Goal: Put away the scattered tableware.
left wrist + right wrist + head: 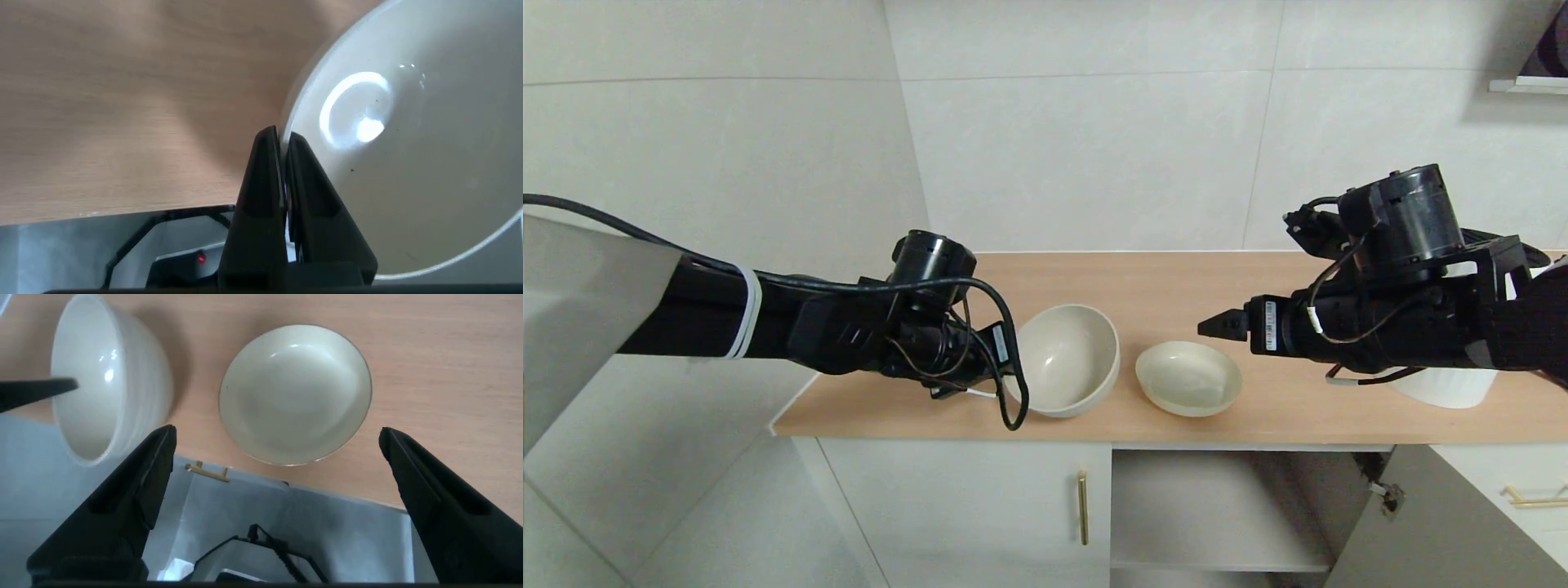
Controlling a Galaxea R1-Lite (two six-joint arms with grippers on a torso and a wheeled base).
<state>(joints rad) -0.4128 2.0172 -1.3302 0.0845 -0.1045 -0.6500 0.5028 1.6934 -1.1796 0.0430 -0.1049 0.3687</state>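
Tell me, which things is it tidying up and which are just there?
Tidying: deep bowl, held in the left gripper; shallow bowl.
Just there: counter; cupboard door; wall tiles.

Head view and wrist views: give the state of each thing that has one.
deep bowl: tilted, rim pinched by left gripper.
left gripper: shut on deep bowl.
shallow bowl: upright on counter.
right gripper: open, holding nothing.
left cabinet door: shut.
right cabinet door: swung open.
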